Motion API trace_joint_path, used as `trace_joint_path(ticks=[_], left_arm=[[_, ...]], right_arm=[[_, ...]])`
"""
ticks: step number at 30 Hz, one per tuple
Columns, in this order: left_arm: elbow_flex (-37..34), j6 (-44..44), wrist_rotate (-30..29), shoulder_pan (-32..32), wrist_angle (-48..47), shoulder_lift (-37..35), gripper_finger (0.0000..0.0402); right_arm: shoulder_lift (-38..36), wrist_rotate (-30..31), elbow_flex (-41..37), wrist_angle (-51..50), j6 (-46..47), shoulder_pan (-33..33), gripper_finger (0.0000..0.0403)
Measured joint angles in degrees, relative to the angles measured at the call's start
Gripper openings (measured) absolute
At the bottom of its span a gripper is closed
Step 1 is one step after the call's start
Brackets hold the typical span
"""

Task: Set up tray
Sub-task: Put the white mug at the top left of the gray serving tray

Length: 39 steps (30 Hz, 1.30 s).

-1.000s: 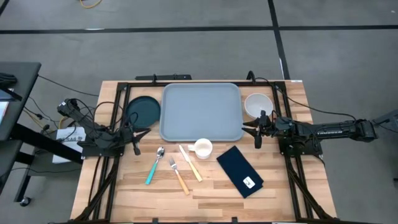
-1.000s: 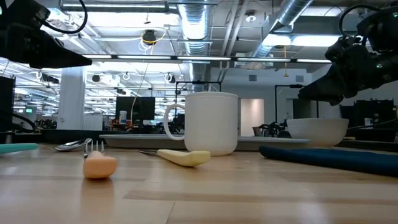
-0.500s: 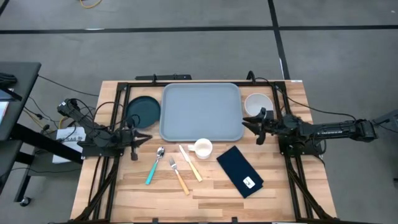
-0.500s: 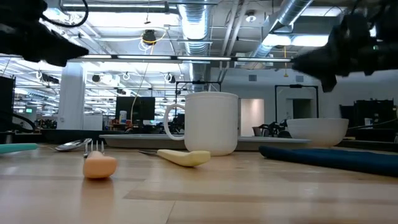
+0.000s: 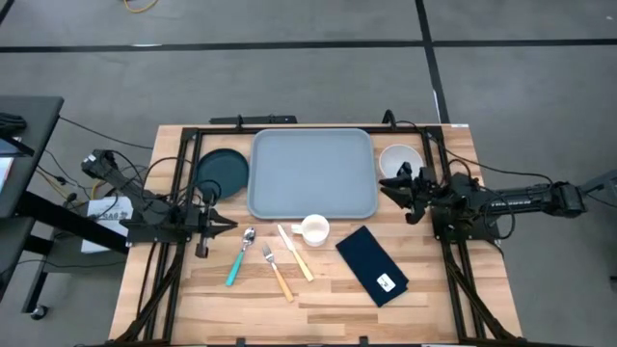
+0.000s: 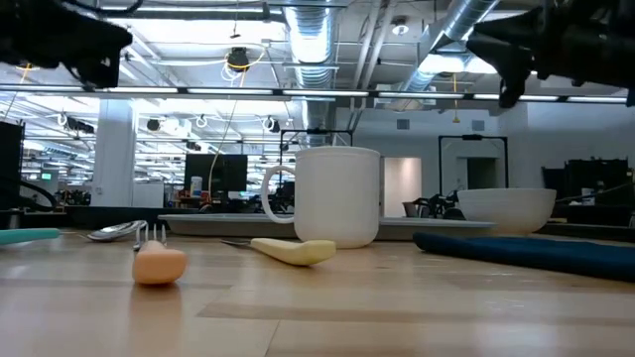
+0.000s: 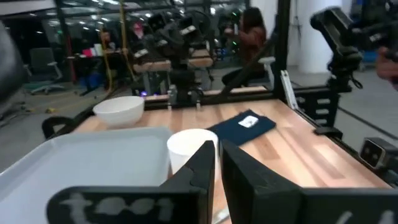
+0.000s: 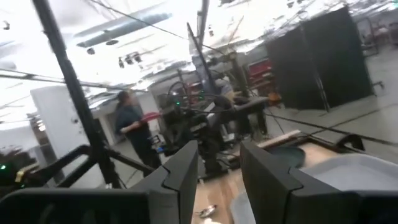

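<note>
The light grey-blue tray (image 5: 311,173) lies flat at the table's middle, toward the far edge; I also see the tray (image 7: 93,155) in the left wrist view. My left gripper (image 5: 220,224) hovers off the tray's near left corner, above the spoon (image 5: 239,255); in its wrist view my left gripper (image 7: 217,165) is shut. My right gripper (image 5: 388,185) hovers off the tray's right side, beside the white bowl (image 5: 400,161). In its own view my right gripper (image 8: 219,168) is open. Neither gripper holds anything.
A dark teal plate (image 5: 222,172) lies left of the tray. In front of the tray are a white mug (image 5: 313,229), a knife (image 5: 296,253), a fork (image 5: 278,272) and a navy napkin (image 5: 372,265). A person (image 8: 134,124) stands beyond the table.
Both grippers have risen above the table. The left one has shifted a little toward the near edge. The right one has moved slightly toward the far edge, nearer the bowl, and has turned about its wrist. Nothing on the table has moved.
</note>
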Motion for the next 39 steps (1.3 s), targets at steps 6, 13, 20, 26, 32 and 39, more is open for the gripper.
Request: trace_joint_path(ticks=[6,13,20,26,32,39], left_arm=[[11.44,2.01,1.58,3.56,-4.73,16.96,0.0015],[29.02,8.42,6.29,9.26,-16.64,36.74,0.0015],[42.18,10.18,14.89,16.15,-29.16,47.70,0.0015],[48.17,7.21,32.14,24.55,-38.95,51.93,0.0015],[50.09,9.14,33.51,30.37,-39.12,55.53,0.0015],[55.81,7.79,36.74,35.28,-43.77,63.89,0.0015]], right_arm=[[3.70,-0.82,3.99,-3.15,-3.42,0.00,0.0113],[7.21,-0.84,6.10,-7.84,-3.95,0.00,0.0113],[9.08,-2.71,6.55,-21.99,-15.09,3.73,0.0113],[10.16,-2.48,6.52,-26.17,-14.23,6.02,0.0113],[9.87,-2.31,6.53,-25.39,-14.08,5.84,0.0113],[9.87,-2.13,6.52,-24.50,-13.24,5.81,0.0113]])
